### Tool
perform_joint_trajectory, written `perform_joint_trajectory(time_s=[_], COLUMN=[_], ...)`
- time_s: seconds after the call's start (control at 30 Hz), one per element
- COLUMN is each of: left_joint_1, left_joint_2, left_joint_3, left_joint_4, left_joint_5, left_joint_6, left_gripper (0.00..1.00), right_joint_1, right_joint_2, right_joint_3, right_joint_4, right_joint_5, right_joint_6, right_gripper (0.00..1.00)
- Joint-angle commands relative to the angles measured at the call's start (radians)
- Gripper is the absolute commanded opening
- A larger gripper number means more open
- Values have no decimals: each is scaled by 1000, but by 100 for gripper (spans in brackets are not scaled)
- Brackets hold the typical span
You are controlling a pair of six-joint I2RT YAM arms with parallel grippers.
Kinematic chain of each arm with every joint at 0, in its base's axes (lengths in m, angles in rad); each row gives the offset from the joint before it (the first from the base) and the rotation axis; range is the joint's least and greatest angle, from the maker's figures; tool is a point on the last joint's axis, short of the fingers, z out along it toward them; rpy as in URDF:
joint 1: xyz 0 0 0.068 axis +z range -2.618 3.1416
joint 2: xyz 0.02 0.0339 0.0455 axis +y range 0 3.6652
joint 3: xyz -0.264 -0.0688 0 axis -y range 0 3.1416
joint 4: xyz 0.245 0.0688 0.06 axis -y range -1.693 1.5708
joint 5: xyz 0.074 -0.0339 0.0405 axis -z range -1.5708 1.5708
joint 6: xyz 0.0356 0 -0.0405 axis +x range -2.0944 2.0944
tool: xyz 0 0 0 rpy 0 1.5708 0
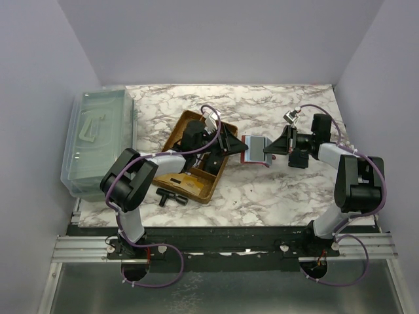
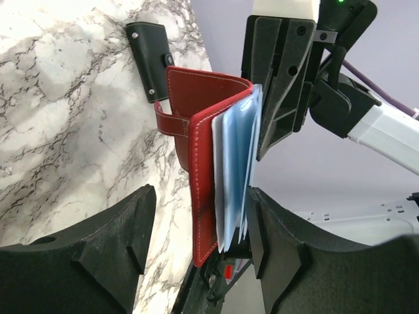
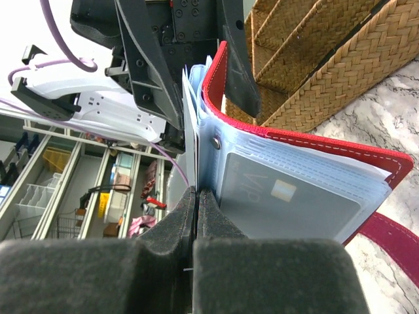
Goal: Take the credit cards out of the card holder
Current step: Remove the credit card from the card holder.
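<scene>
Red card holder [image 1: 254,149] sits mid-frame, credit cards [image 3: 281,196] inside; right gripper [image 3: 196,195] is pinched on one plastic sleeve [image 3: 189,131]; left gripper [image 2: 200,212] stands spread around it; pulling could tear the sleeve or drop the holder.

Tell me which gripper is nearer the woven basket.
Left. The left gripper is at the right rim of the woven basket; the right gripper is further right, past the red card holder.

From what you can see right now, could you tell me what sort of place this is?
Probably a robotics lab test cell: a marble-patterned table boxed in by plain walls, a metal rail along its near edge, and compartmented storage trays in the background of the right wrist view.
</scene>
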Motion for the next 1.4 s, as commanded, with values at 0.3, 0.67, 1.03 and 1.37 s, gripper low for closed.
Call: perform_joint_trajectory(time_s=[0.3, 0.67, 1.03, 1.37], left_joint_1=[-13, -17, -18, 54], left_joint_2=[16, 56, 77, 69], left_joint_3=[25, 58, 56, -59], left_joint_4=[215, 251, 315, 593], left_joint_5=[91, 113, 125, 87], left_joint_6=[-99, -140, -183, -363], left_gripper=[49, 39, 0, 0], right_joint_1=[-4, -5, -4, -18], right_joint_2=[-23, -21, -21, -28], right_joint_3=[-11, -12, -13, -12], right_joint_4=[48, 52, 59, 30], right_joint_5=[-45, -47, -50, -43], right_joint_6=[27, 36, 39, 15], right_gripper=[0, 0, 0, 0])
